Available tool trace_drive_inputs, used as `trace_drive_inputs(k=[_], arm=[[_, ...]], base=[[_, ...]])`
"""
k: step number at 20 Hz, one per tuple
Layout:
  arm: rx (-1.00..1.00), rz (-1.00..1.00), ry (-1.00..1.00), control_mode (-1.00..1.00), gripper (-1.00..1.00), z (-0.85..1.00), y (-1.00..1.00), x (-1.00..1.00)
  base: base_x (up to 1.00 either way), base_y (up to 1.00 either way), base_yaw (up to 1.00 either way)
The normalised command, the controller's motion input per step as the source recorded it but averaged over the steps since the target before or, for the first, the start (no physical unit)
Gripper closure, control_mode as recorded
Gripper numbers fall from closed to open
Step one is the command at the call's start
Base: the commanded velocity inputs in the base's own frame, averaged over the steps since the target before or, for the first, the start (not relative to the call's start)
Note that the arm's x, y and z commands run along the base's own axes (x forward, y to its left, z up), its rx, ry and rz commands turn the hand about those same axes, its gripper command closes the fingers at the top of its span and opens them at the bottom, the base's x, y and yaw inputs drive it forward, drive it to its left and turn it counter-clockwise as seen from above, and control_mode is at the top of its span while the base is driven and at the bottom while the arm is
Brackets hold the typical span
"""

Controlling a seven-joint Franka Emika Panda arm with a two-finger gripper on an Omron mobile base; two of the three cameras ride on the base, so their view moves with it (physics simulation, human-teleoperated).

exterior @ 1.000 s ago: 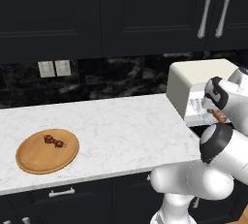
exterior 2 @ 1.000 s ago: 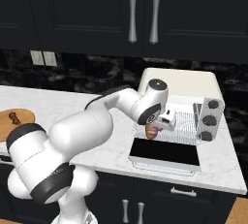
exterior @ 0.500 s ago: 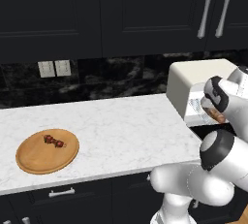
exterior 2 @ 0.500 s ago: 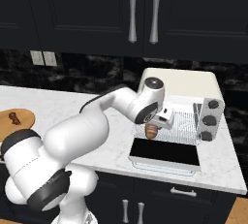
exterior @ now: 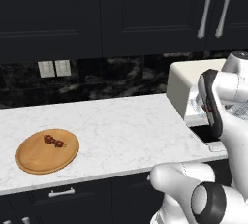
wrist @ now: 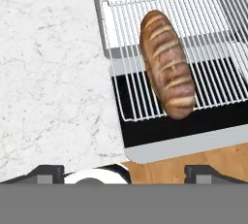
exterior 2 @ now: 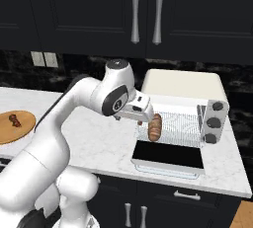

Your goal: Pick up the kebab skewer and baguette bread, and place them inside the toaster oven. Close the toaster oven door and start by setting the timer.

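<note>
The gripper (wrist: 123,172), fingers now spread wide, has just released the baguette (wrist: 167,64) onto the rack (wrist: 213,39) of the toaster oven (exterior 2: 185,86); the kebab skewer (exterior: 54,141) remains on the wooden plate (exterior: 29,157).

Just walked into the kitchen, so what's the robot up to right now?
It is loading the toaster oven. The baguette lies on the wire rack, its near end past the rack's front edge, and the gripper sits beside it with jaws open. The door hangs open. The skewer is on the wooden plate across the counter.
</note>
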Motion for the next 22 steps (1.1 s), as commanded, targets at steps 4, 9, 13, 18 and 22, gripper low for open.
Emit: trace_drive_inputs(k=[4, 9, 13, 18, 22], arm=[[-0.18, 0.00, 0.01, -1.00, -1.00, 0.25, 1.00, -0.99], [-0.07, 0.00, 0.02, -1.00, -1.00, 0.24, 1.00, -0.62], [0.00, 0.04, 0.09, -1.00, -1.00, 0.42, 1.00, 0.04], [0.00, 0.24, 0.10, -1.00, -1.00, 0.22, 1.00, 0.23], [0.01, 0.34, 0.02, -1.00, -1.00, -0.06, 1.00, 0.16]], base=[[0.00, 0.00, 0.00], [0.00, 0.00, 0.00], [0.00, 0.00, 0.00], [0.00, 0.00, 0.00], [0.00, 0.00, 0.00]])
